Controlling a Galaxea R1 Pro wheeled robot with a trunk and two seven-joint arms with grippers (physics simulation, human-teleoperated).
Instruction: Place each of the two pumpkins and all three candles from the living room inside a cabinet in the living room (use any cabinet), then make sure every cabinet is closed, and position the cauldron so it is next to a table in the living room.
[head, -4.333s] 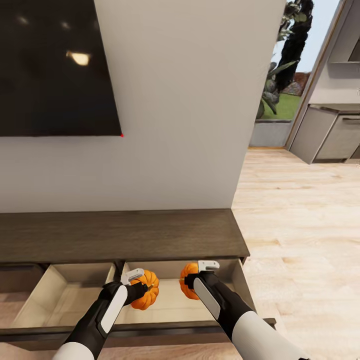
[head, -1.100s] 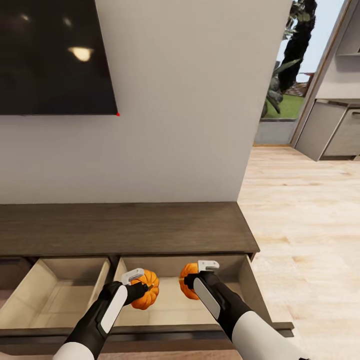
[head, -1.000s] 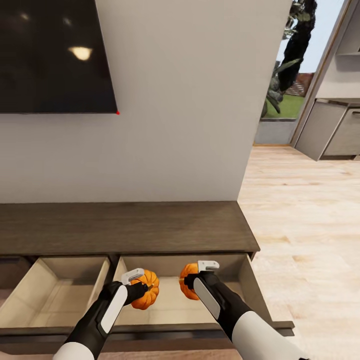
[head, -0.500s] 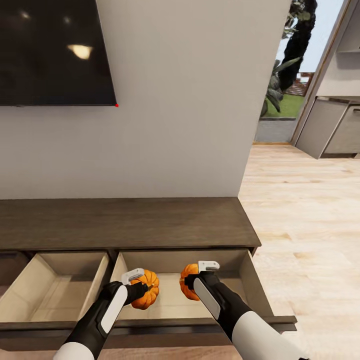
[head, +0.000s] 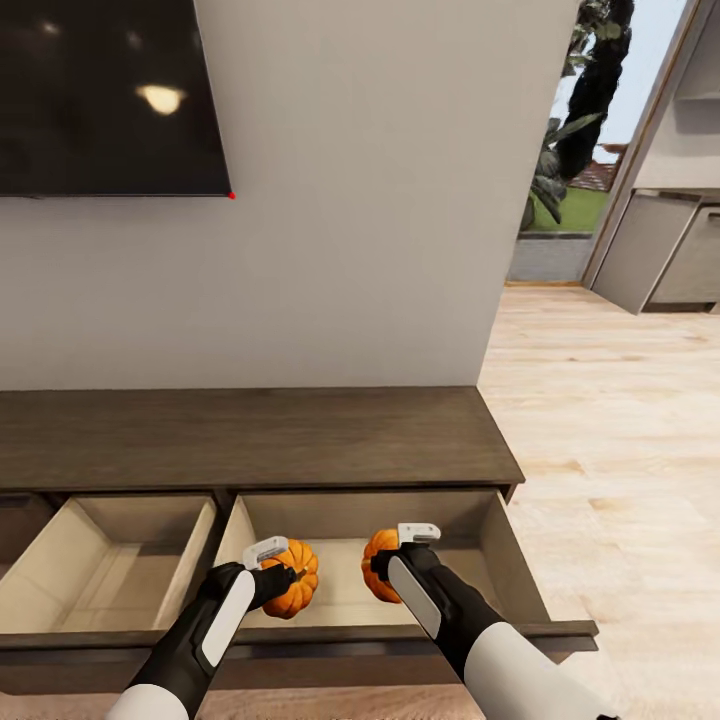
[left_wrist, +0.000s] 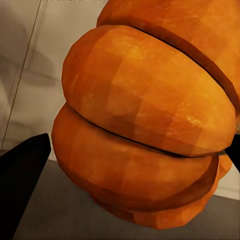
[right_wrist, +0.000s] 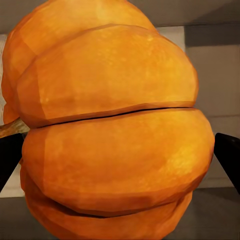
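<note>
Holding one pumpkin apiece, both arms reach forward at the bottom of the head view, over the open right-hand drawer of the cabinet (head: 250, 440). The left gripper (head: 272, 566), low and left of centre, is clamped on the left pumpkin (head: 296, 580), which hangs above the pale beige floor of that drawer near its left wall. The right gripper (head: 405, 550), low and just right of centre, is clamped on the right pumpkin (head: 379, 565), also held above the same drawer floor, further toward the middle of the compartment. The two pumpkins are near each other but apart, with a strip of drawer floor visible between them. In the left wrist view the left pumpkin (left_wrist: 145, 115) bulges across the frame with dark fingertips (left_wrist: 22, 165) at its flanks, and pale drawer surface lies behind it. In the right wrist view the right pumpkin (right_wrist: 110, 130) does likewise, with dark fingertips (right_wrist: 9, 155) at both side edges of the frame. A second drawer (head: 110, 560) stands open at the lower left of the head view, its beige interior bare where it shows. The cabinet's dark brown top runs across the middle of the frame against a grey wall (head: 370, 200). A black screen (head: 100, 90) hangs in the upper left. At the right, light wooden floor (head: 620, 440) leads toward grey kitchen units (head: 670, 250) and a window with greenery (head: 575, 130) in the upper right.
</note>
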